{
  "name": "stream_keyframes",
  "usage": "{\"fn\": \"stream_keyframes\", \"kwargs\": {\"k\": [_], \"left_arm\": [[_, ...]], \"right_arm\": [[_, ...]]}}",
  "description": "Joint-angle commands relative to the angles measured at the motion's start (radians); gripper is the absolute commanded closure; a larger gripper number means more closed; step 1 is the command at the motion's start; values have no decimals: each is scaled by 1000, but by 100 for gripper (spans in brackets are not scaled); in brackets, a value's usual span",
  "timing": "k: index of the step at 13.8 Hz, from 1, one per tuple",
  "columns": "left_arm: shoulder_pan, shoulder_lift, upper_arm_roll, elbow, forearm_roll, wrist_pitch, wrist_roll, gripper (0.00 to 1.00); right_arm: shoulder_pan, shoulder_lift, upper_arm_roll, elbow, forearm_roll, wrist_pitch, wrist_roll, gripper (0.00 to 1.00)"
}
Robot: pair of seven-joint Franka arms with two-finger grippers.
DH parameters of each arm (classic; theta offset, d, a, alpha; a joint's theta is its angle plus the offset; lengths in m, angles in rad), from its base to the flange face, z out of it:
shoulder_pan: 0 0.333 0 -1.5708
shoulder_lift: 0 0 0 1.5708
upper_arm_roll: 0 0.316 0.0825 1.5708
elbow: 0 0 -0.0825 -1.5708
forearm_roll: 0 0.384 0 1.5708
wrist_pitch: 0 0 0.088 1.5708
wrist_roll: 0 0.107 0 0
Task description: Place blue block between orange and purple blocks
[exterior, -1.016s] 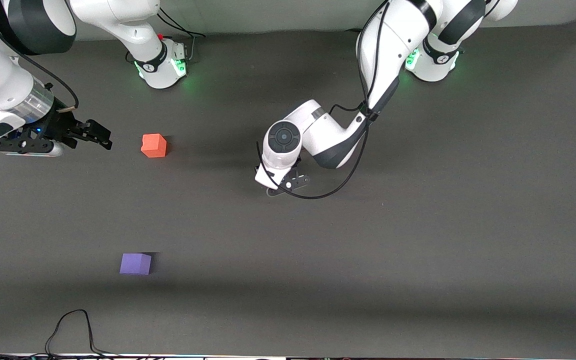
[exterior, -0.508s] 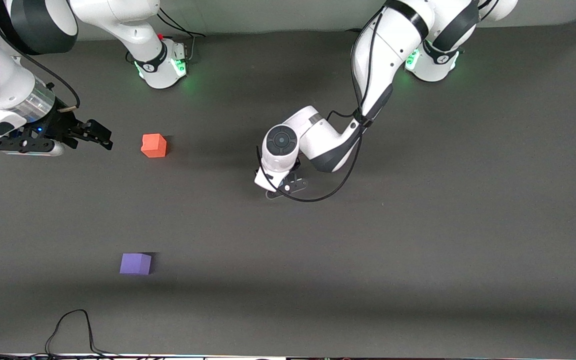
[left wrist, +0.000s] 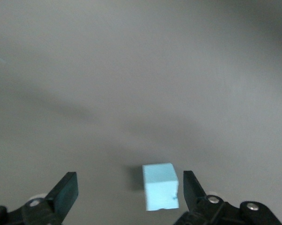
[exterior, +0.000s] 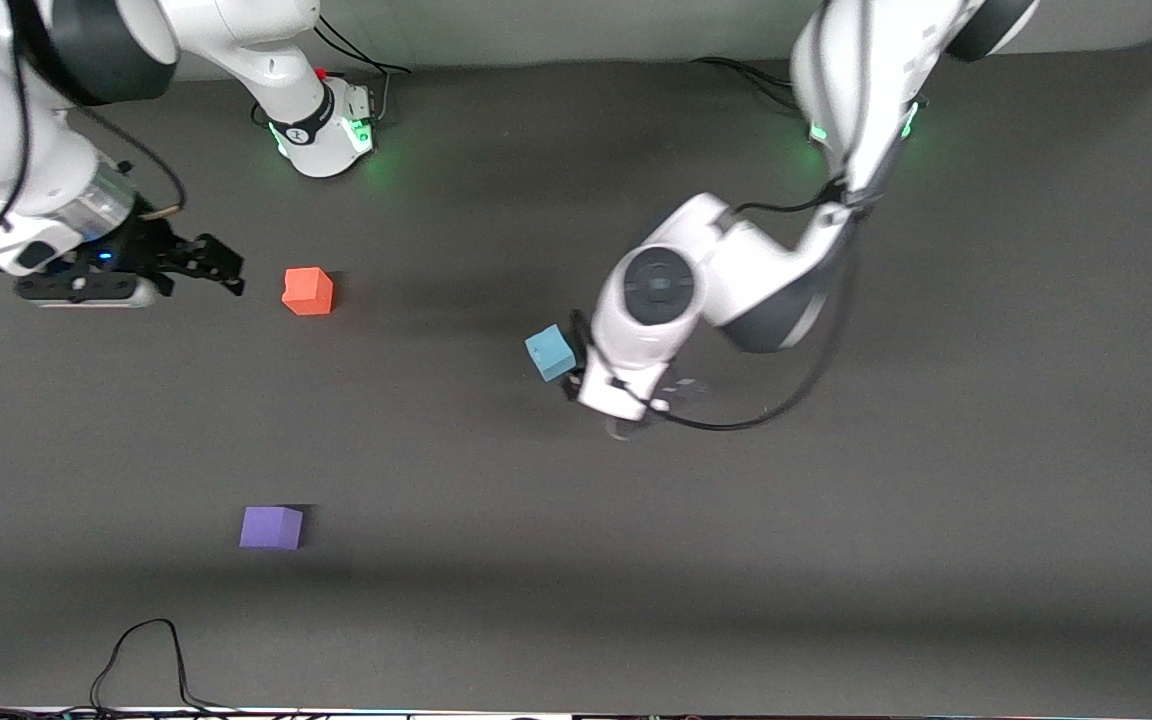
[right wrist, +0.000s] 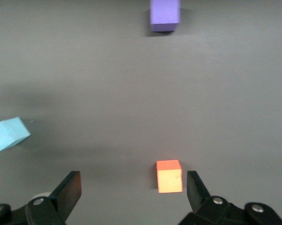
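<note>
I have the dark table (exterior: 936, 520) spread under both arms, bare apart from three cubes and a loose cable (exterior: 141, 655) at the edge nearest the front camera. My left arm reaches in over the middle of the table, and its left gripper (left wrist: 127, 199) hangs with fingers spread wide apart, holding nothing; in the left wrist view the blue block (exterior: 550, 353) sits on the table between the fingers, close to one of them. The right gripper (exterior: 211, 262) waits, fingers apart and empty, high above the table at the right arm's end. The purple block (exterior: 271, 527) lies nearer the front camera than the orange one, well apart from it, and the gap between them is open. The blue cube sits turned at an angle to the other two. It looks like light foam, a little soft, so I would close squarely on two opposite flat sides, low and centred, and squeeze gently.
</note>
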Motion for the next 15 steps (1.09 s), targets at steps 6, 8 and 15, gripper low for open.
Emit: {"fn": "stream_keyframes", "kwargs": {"k": [6,8,15], "left_arm": [[458,-211,-3,-61,7,-260,685,0],[585,-231,-3,-104,10,-250,868,0],[764,-321,-2,-369,79,-54,1070,0]], "right_arm": [[15,242,359,56,136,302,1,0],[20,345,445,68,95,399,1,0],[40,716,544,116,-348,679,374,0]]}}
